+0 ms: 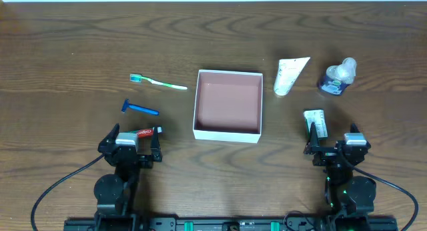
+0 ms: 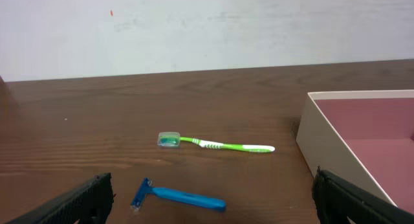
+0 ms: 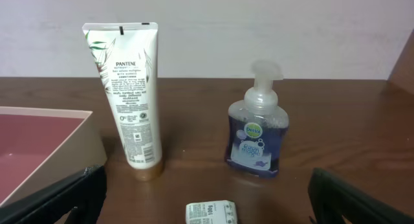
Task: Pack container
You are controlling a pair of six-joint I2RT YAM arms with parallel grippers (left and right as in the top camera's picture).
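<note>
On the tabletop, dead centre: the container (image 1: 227, 103), square and shallow, white walls, pinkish-brown floor, nothing in it yet.
Left claw (image 1: 135, 137): jaws spread wide, gripping nothing. A small red tube (image 1: 145, 132) lies on the table below its fingers, and they don't touch.
Right claw (image 1: 331, 143): wide open as well, and empty. A small white packet (image 1: 315, 122) sits just ahead of it.
Left of the container: green toothbrush (image 1: 159, 82) and blue razor (image 1: 140, 109), both lying flat, apart from each other.
Right of the container: white Pantene tube (image 1: 290, 75) standing on its cap, blue pump bottle (image 1: 338, 77) beside it.
Container, handling: looks light and thin-walled, so it will likely slide or buckle if nudged hard.
Container, where to hold: if it must move, pinch one wall at the rim, mid-side. My call is that it is better left alone and filled from above.
Progress: packing not begun, every item is outside.
</note>
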